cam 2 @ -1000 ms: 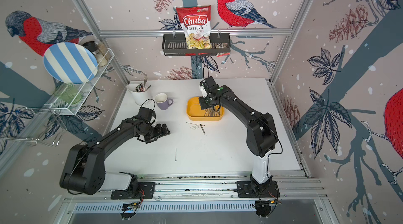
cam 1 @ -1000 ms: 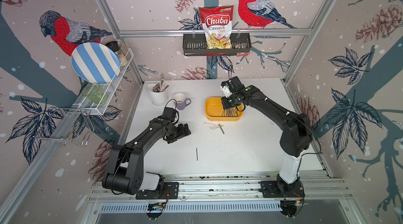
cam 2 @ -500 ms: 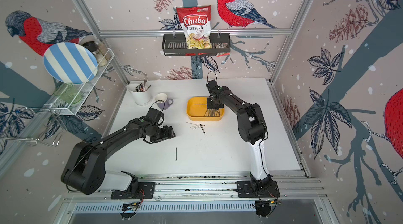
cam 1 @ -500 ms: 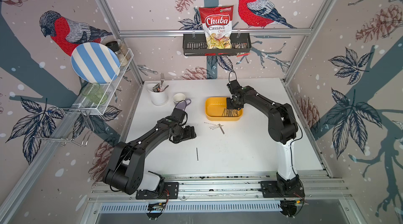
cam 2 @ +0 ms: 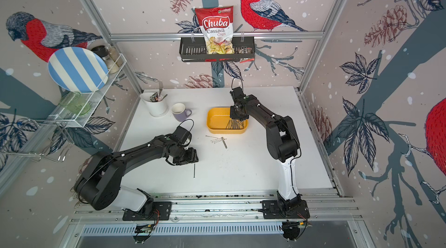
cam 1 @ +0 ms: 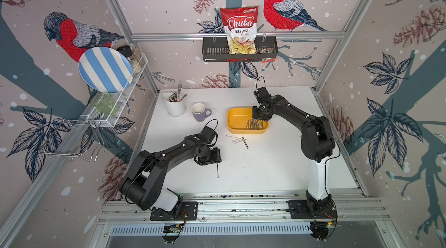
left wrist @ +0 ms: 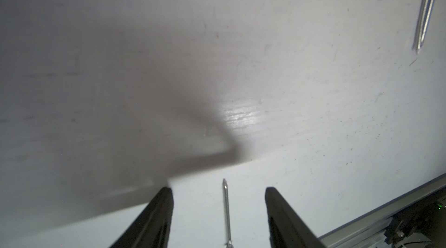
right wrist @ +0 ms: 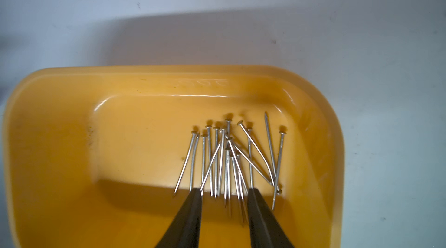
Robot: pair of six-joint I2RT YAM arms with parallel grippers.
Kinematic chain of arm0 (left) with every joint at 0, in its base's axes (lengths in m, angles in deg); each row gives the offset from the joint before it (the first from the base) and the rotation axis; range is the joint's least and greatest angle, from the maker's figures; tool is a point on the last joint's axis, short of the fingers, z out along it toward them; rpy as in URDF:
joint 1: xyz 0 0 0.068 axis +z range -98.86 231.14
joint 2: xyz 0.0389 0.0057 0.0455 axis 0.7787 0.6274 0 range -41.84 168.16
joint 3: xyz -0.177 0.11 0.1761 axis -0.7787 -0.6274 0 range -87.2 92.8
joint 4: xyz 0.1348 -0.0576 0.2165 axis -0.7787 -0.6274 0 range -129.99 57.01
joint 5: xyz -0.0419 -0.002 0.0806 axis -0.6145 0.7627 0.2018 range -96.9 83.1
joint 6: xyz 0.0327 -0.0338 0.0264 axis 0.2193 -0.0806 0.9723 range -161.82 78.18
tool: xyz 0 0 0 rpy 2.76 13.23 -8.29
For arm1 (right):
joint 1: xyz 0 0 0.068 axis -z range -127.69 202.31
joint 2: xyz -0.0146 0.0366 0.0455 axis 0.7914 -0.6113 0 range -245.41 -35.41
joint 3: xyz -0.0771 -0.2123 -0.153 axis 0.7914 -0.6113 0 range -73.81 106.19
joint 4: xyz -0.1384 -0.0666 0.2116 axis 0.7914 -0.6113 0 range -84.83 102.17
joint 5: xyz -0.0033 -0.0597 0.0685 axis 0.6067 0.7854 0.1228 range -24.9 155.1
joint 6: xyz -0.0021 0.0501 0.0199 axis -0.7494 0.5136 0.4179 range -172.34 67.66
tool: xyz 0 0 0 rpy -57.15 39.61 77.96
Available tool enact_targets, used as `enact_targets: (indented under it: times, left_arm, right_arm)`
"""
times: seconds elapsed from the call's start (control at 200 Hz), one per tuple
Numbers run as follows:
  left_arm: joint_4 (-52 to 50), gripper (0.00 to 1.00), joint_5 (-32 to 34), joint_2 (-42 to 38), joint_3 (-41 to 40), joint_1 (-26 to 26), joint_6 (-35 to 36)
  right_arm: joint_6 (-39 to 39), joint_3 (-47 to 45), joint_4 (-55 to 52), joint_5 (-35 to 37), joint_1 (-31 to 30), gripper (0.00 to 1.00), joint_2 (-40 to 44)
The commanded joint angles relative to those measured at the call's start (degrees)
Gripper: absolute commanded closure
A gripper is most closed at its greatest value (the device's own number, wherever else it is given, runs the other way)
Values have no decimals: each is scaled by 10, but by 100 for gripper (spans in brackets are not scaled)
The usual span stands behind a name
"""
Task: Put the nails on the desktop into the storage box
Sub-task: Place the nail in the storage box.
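Between the parted fingers of the left gripper, a single nail lies flat on the desktop, clear of both fingers. The jaws stand open and hold nothing. The left arm runs low from its base at the front rail, elbow bent, wrist turned down so the gripper points at the table. In both top views the single nail sticks out from under the gripper toward the rail.

Beyond this gripper, toward the storage box, a small cluster of loose nails rests on the desktop just beside the box's near wall.

Directly beneath the right gripper, whose jaws are also apart and grip nothing, a heap of nails lies in the box, crossed over one another at the end nearest that arm. The right arm rises upright from its base, folds at the elbow, and reaches back and down over the box's rim.
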Motion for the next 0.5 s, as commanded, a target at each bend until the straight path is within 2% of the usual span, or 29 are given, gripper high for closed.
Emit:
enact_targets:
  times: [0.0, 0.495]
  left_arm:
    - [-7, 38, 28, 0, -5, -26, -27]
    - [-53, 61, 47, -17, -55, -134, -108]
  right_arm:
    - [1, -10, 5, -2, -9, 62, 29]
    - [5, -113, 52, -19, -30, 61, 104]
